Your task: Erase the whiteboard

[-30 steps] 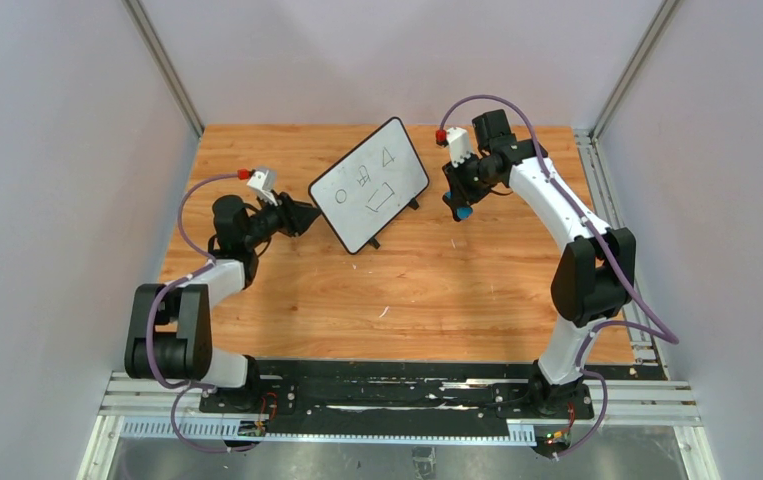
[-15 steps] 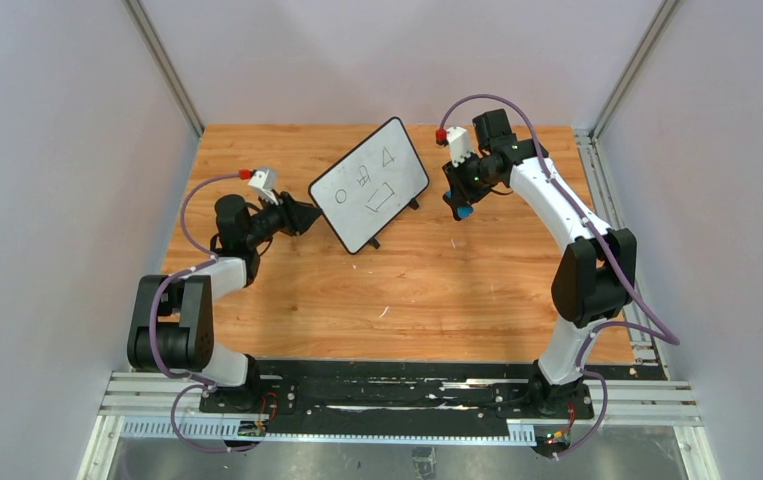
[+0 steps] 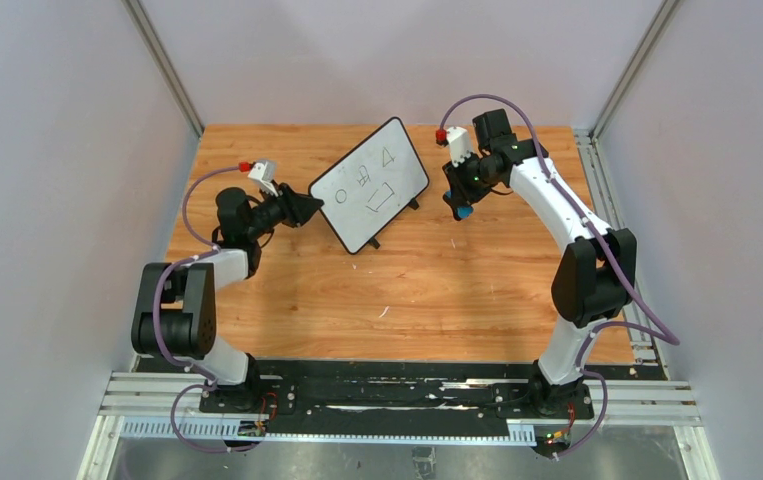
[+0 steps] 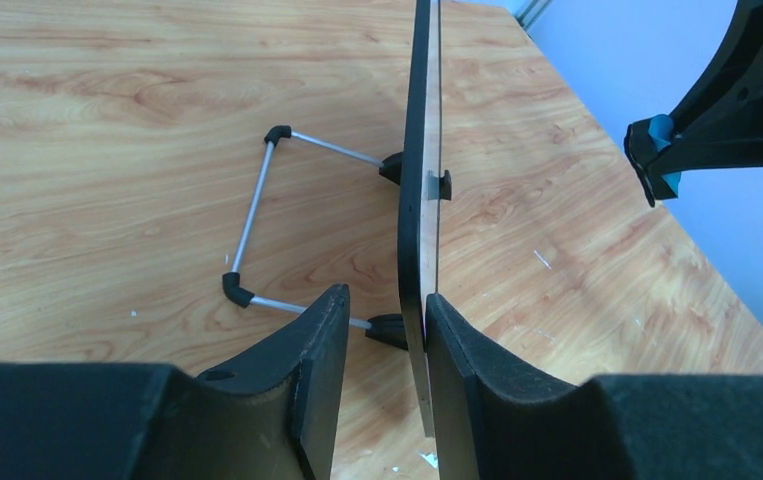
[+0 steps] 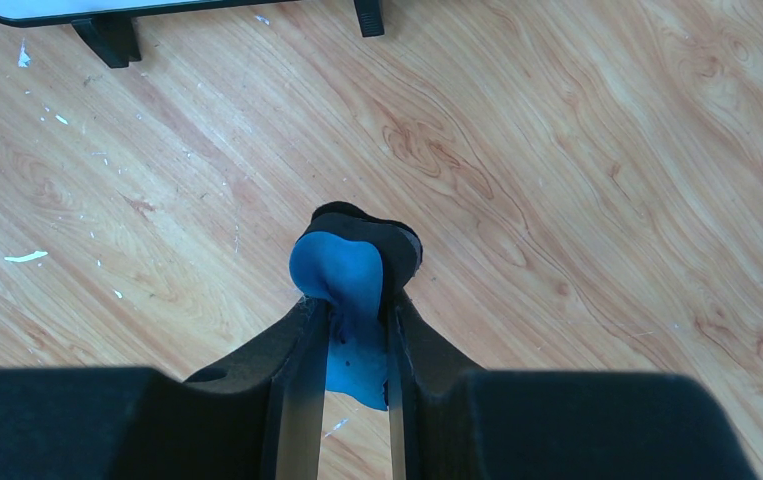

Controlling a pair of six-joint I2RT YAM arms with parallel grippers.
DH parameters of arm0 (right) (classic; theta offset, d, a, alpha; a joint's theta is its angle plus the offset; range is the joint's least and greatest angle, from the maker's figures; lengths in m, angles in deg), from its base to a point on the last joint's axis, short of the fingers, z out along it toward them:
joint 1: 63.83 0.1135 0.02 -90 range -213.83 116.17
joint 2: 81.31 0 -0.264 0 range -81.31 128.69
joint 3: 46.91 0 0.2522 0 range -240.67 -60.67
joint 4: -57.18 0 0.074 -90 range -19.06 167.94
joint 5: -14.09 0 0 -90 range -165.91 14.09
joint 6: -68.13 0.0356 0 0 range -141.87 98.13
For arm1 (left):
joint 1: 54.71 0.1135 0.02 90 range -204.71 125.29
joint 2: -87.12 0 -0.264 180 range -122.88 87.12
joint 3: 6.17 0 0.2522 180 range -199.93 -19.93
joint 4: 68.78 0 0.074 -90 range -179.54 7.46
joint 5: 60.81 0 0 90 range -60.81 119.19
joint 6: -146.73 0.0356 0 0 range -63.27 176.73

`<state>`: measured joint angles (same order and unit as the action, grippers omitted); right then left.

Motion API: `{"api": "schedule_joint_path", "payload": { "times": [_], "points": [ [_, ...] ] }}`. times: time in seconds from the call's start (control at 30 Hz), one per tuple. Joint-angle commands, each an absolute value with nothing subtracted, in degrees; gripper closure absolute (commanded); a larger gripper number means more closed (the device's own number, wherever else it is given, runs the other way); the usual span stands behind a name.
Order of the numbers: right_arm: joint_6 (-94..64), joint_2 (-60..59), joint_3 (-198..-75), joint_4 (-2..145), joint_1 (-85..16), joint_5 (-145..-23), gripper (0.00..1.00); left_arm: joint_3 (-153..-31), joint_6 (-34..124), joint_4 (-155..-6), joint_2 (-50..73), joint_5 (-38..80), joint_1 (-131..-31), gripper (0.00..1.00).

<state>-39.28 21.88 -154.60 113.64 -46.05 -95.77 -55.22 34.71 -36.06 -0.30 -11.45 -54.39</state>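
The whiteboard stands tilted on its wire stand at the back middle of the table, with a circle, a triangle and a rectangle drawn on it in black. My left gripper straddles its left edge. In the left wrist view the board's thin black edge runs between the fingers of that gripper: the right finger touches it and a gap separates the left finger from it. My right gripper hovers to the right of the board, shut on a blue eraser.
Grey walls and metal posts enclose the wooden table. The stand's wire legs reach out behind the board. The board's black feet rest on the wood. Small white flecks lie scattered on the surface.
My left gripper has moved forward and up onto the whiteboard's left edge, and its jaws have narrowed a little. The right arm and the eraser have stayed put.
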Motion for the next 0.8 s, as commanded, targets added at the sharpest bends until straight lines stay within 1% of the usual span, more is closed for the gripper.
{"api": "schedule_joint_path", "payload": {
  "times": [0.0,0.1,0.4,0.5,0.6,0.77],
  "points": [
    [-39.91,22.38,-156.09,113.69,-45.55,-94.88,0.99,-57.14,34.25,-33.42,-1.20,-11.88,-54.01,0.62],
    [-39.90,22.78,-156.48,113.72,-45.55,-94.96,0.99,-57.28,34.78,-33.91,-1.07,-11.61,-54.01,0.63],
    [-39.66,23.53,-157.09,113.83,-45.55,-95.50,0.99,-57.08,35.37,-34.99,-0.19,-11.62,-54.01,0.71],
    [-39.61,23.71,-157.18,113.85,-45.55,-95.43,0.99,-56.77,35.26,-35.25,0.30,-11.74,-54.06,0.76],
    [-39.45,23.79,-157.45,113.76,-45.55,-95.51,0.99,-56.59,35.70,-35.96,0.97,-11.79,-54.09,0.78],
    [-39.02,24.36,-158.49,113.77,-45.54,-95.51,0.99,-56.27,36.22,-36.92,1.92,-11.93,-54.05,0.86]
  ]
}}
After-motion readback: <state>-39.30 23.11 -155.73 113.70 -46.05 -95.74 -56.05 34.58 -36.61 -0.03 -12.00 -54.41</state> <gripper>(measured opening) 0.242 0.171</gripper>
